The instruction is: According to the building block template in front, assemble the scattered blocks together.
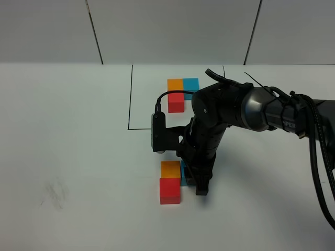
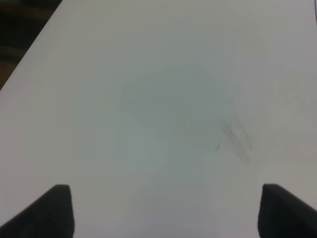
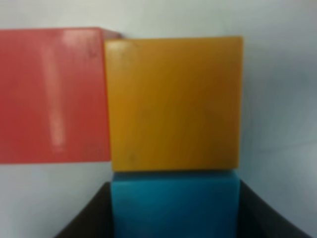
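My right gripper (image 1: 199, 183) was down on the white table (image 1: 78, 157), its jaws closed on either side of the light blue matte cube (image 3: 173, 206). In the right wrist view the dark fingers flanked that cube's two sides and looked to touch it, so I judged it pinched.

The blue cube sat against one face of the plain orange matte cube (image 3: 173, 101). The red matte cube (image 3: 52, 94) touched the orange cube's neighbouring face, so orange formed the corner of an L.

The template, an L-shaped trio of joined orange, blue and red cubes (image 1: 180, 93) inside a thin black drawn frame, lay beyond the orange cube, farther from me. Its colour order seemed matched.

My judgement: only releasing and lifting straight up remained, without nudging blue off orange.

My left gripper (image 2: 163, 213) hung spread and empty over bare table, well apart from the orange cube.
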